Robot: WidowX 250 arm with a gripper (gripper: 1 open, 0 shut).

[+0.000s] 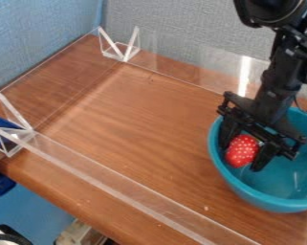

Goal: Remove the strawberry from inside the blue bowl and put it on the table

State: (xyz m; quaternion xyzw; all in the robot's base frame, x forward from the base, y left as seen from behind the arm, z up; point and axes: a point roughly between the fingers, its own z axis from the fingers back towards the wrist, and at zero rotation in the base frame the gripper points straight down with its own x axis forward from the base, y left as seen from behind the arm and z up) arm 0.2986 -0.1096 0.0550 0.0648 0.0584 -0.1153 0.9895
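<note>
The strawberry point(245, 149) is a small red toy with pale speckles, held between the black fingers of my gripper point(251, 151), which is shut on it and points straight down. It hangs over the left inner part of the blue bowl point(286, 194), a wide glossy teal bowl at the right edge of the view. Whether the strawberry touches the bowl's inside I cannot tell. The reddish-brown wooden table point(142, 124) spreads to the left of the bowl.
Low clear acrylic walls point(92, 170) edge the table along the front left and the back. Triangular clear brackets stand at the far corner point(120, 44) and at the left corner point(15, 132). A blue textured backdrop rises behind.
</note>
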